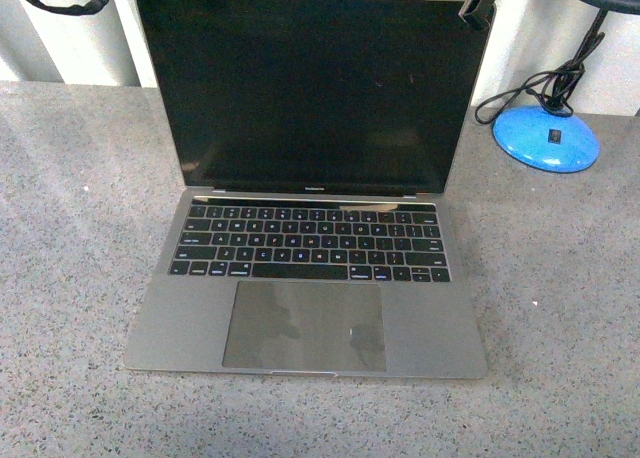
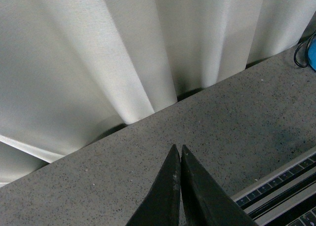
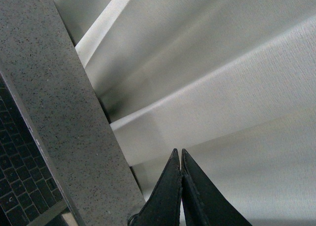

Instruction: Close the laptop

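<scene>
One left gripper (image 2: 178, 148) hangs over the grey speckled desk (image 1: 80, 278) near its back edge, its two dark fingers pressed together, with a white curtain (image 2: 123, 48) just behind the desk. One laptop (image 1: 310, 178) sits in the middle of the desk, lid up, screen dark, with one black keyboard and one large trackpad facing the front edge. One right gripper (image 3: 178, 151) is up by the curtain, jaws together too. Toward the back right corner rests one blue dome-shaped base (image 1: 547, 138), with one black cable (image 1: 560, 83) looping off it.
</scene>
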Robot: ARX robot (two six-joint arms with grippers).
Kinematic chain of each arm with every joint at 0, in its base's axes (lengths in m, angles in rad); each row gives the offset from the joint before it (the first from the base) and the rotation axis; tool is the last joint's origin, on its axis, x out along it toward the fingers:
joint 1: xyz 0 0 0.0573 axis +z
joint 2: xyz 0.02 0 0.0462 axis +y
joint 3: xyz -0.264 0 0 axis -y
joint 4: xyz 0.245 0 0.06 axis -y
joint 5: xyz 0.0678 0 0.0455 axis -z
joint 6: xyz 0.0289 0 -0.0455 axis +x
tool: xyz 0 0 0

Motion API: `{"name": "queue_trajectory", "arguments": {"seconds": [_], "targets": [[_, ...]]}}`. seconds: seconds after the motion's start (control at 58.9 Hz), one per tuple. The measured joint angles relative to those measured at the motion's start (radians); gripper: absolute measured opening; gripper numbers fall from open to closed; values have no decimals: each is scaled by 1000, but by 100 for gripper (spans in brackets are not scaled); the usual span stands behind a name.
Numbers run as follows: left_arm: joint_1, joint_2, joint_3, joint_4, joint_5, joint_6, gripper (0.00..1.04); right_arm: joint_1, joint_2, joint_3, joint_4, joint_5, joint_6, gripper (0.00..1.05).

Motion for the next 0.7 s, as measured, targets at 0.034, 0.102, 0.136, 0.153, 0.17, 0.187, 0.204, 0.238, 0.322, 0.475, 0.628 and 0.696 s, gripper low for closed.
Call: {"name": "queue_trajectory", "arguments": {"seconds": [0.034,0.102,0.136,0.153,0.17,0.187,0.204,0.238,0.322,0.475,0.628,0.696], "targets": [[1,5,0,0,0,0,4,0,3,0,4,-2,2,1],[2,14,0,0,2,0,4,1,8,0,6,-5,5,1],[3,19,0,1,5,0,4,2,11,0,6,-7,6,1],[3,20,0,2,5,0,4,2,12,0,6,-8,6,1],[4,23,0,4,7,0,4,3,13,0,6,-8,6,1],[5,25,0,6,7,-1,4,4,15,0,6,-8,7,1],[6,26,2,8,9,-1,4,4,17,0,6,-8,8,1],[7,30,5,10,13,-1,4,5,19,0,6,-8,9,1],[7,36,11,11,15,-3,4,6,25,0,6,-11,10,1],[7,45,21,11,22,-4,4,6,32,0,5,-14,10,1],[7,47,23,11,25,-6,4,6,37,0,5,-14,11,1],[7,45,19,11,26,-8,4,6,39,-3,8,-14,19,1]]}}
